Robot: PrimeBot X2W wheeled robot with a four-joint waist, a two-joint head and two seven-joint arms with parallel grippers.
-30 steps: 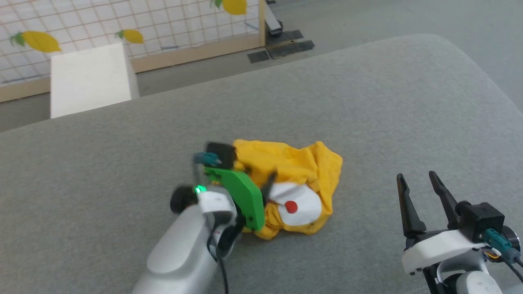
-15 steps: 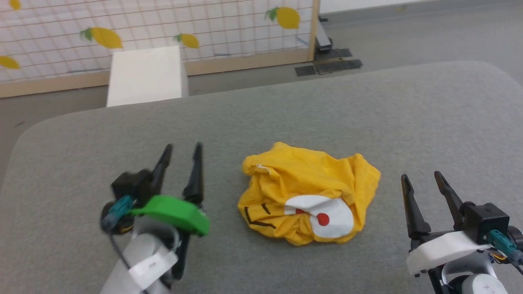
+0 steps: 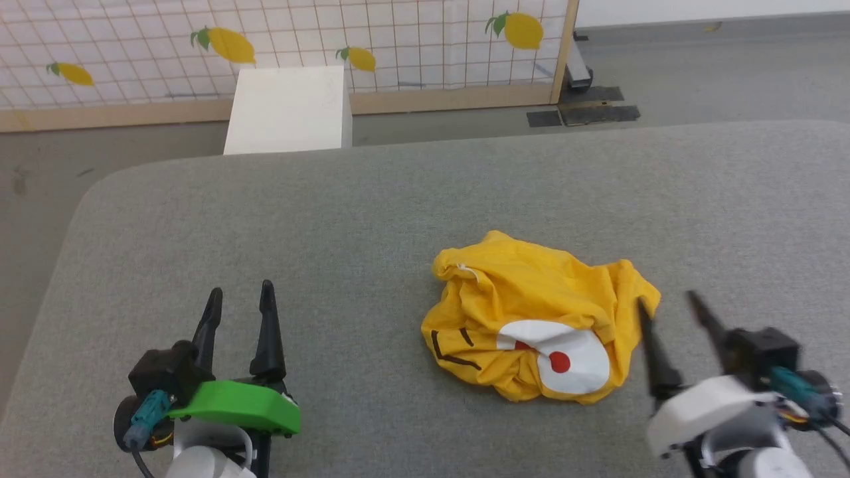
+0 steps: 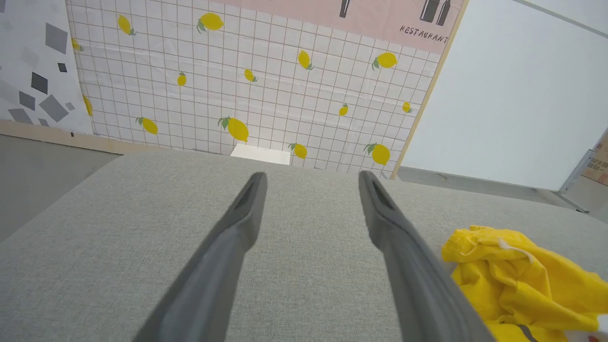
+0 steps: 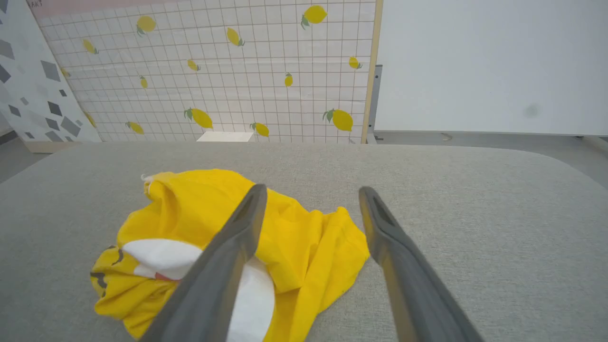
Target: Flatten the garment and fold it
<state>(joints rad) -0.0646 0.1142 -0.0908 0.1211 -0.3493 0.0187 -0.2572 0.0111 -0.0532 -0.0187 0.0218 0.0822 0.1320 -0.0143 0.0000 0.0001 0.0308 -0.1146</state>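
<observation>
The mustard-yellow T-shirt (image 3: 531,312) lies crumpled in a heap on the grey padded table (image 3: 398,212), right of centre, with a white patch, a red dot and black stripes showing on its near side. It also appears in the left wrist view at the lower right (image 4: 517,280) and in the right wrist view at the lower left (image 5: 199,237). My left gripper (image 3: 240,304) is open at the lower left, well apart from the shirt, holding nothing. My right gripper (image 3: 667,307) is open at the shirt's right edge, its left finger over the cloth.
A white box (image 3: 289,109) stands on the floor beyond the table's far edge. Behind it runs a lemon-patterned grid screen (image 3: 265,40) with a wooden frame. Bare grey table surface stretches to the left and far side of the shirt.
The left gripper has drawn back from the shirt to the lower left, open. The head camera has swung, shifting the whole scene rightwards. The right gripper now sits closer to the shirt.
</observation>
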